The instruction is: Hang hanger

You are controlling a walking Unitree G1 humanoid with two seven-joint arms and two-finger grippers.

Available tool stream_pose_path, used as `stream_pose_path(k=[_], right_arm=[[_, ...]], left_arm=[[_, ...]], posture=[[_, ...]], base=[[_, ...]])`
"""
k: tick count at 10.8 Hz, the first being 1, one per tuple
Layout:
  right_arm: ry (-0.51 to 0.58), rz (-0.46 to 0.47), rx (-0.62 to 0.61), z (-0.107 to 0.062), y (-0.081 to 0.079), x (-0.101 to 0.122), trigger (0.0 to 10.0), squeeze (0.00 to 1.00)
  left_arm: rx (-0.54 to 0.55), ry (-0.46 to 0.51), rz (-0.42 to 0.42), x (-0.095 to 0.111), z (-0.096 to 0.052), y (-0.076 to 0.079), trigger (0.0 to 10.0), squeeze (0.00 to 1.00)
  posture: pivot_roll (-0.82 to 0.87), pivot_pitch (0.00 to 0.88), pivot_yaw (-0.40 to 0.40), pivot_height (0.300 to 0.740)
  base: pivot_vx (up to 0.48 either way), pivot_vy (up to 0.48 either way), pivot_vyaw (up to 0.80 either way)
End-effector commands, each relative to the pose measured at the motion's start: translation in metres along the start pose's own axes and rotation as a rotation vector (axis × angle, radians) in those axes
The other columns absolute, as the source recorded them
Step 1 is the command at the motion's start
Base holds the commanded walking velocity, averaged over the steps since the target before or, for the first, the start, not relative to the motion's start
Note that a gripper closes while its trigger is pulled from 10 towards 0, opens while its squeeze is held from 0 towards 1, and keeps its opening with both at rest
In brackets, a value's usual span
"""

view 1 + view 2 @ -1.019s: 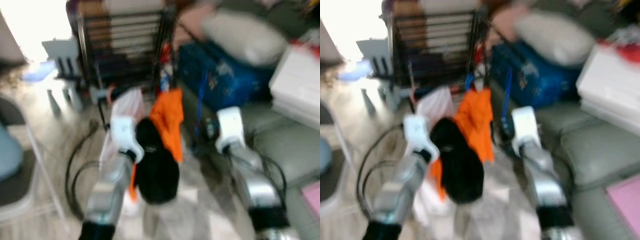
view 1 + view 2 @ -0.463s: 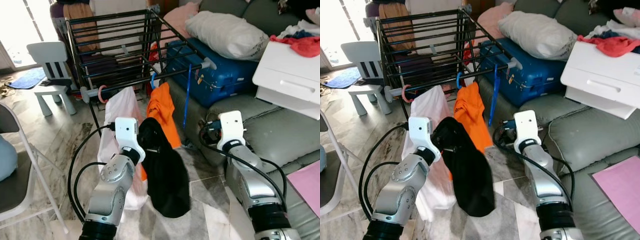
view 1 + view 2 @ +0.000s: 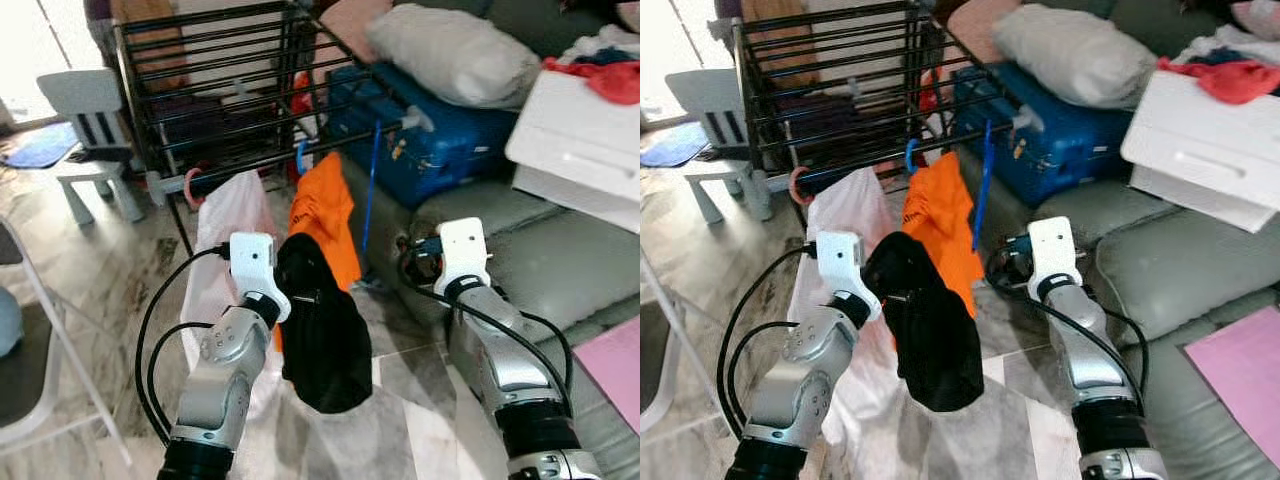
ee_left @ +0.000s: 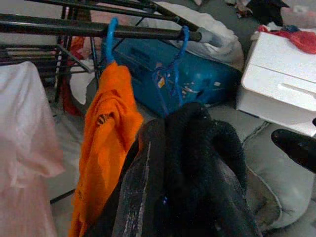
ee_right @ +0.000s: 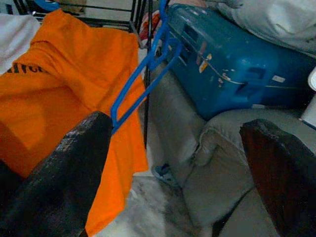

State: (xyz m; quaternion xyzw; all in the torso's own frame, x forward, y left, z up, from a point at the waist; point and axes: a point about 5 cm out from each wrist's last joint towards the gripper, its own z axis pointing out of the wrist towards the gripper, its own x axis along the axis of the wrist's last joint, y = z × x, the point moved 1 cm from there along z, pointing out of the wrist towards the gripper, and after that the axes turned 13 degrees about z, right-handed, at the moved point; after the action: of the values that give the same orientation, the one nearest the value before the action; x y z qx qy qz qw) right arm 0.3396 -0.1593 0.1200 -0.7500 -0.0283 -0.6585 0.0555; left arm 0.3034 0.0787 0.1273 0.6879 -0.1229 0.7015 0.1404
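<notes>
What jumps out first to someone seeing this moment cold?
The black garment bunched in the left gripper, held up in front of the black drying rack. Behind it an orange shirt hangs from the rack's front bar beside an empty blue hanger. The right gripper is open near the grey sofa.

Matt black cloth (image 3: 325, 335), glossy blue plastic hanger (image 3: 373, 180)

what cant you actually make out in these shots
- Hanger inside the black garment: head views, the cloth covers it.
- Left gripper finger state: left wrist view, the garment wraps the fingers.
- Print on the orange shirt: right wrist view, cut off by the folds.
- Drying rack top: head views, cut by the upper edge.
</notes>
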Motion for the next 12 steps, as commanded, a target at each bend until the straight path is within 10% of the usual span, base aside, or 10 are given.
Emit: stream_pose_path(k=[1, 12], right_arm=[[0.003, 0.002, 0.005, 0.001, -0.001, 0.001, 10.0, 0.00], [-0.081, -0.006, 0.089, -0.004, -0.013, -0.016, 10.0, 0.00]], left_arm=[[-0.008, 0.045, 0.004, 0.009, 0.002, 0.002, 10.0, 0.00], [-0.006, 0.042, 0.000, 0.007, 0.004, 0.004, 10.0, 0.00]], posture=[[-0.21, 0.001, 0.035, 0.740], [-0.21, 0.000, 0.031, 0.740]], base=[[0.304, 0.000, 0.00], [0.308, 0.000, 0.00]])
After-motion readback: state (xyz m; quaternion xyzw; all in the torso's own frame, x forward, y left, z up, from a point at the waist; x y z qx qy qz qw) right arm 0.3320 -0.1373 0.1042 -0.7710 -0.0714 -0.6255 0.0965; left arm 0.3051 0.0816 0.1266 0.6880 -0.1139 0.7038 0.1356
